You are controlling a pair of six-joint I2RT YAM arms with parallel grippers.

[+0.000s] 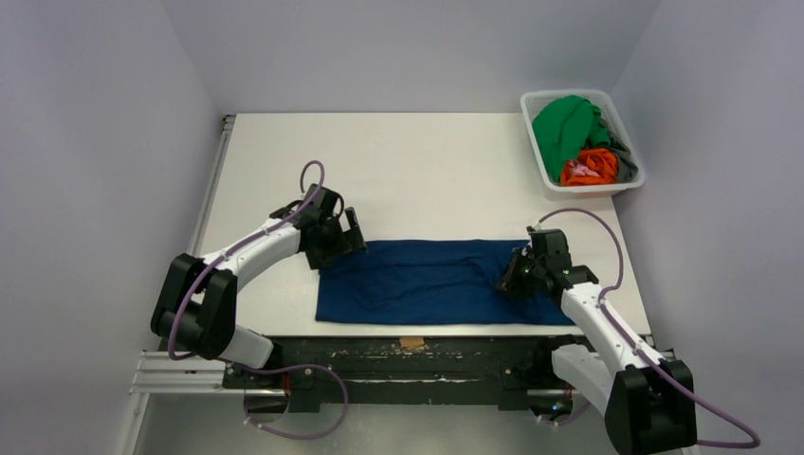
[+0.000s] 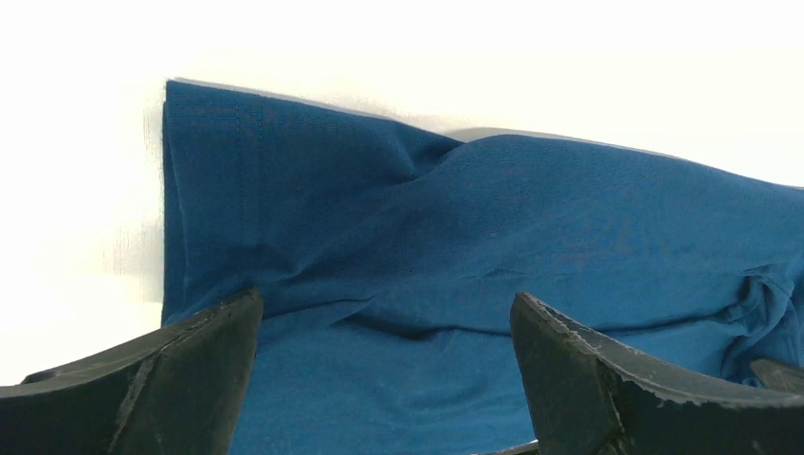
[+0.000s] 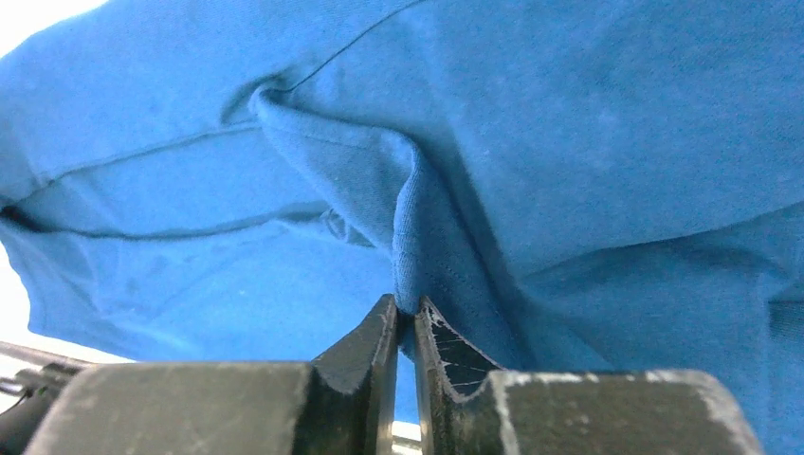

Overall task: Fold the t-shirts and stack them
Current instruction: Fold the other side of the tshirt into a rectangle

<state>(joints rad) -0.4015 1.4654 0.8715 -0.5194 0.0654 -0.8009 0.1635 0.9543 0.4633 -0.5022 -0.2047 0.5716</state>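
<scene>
A navy blue t-shirt [image 1: 427, 280] lies folded into a long band across the near part of the white table [image 1: 408, 161]; no print shows. At the shirt's left end hovers my left gripper [image 1: 353, 232], open wide, the cloth [image 2: 455, 237] spread below its fingers [image 2: 384, 303]. My right gripper [image 1: 512, 275] is at the shirt's right end, its jaws nearly together, pinching a raised ridge of the blue cloth [image 3: 417, 237] between the tips [image 3: 408, 305]. Green [image 1: 564, 128], orange [image 1: 588, 168] and dark grey [image 1: 626, 156] t-shirts lie bunched in the basket.
The white slotted basket [image 1: 543, 163] stands at the table's far right corner. A black rail [image 1: 408, 355] with a small tan tape piece runs along the near edge. Grey walls close in on both sides.
</scene>
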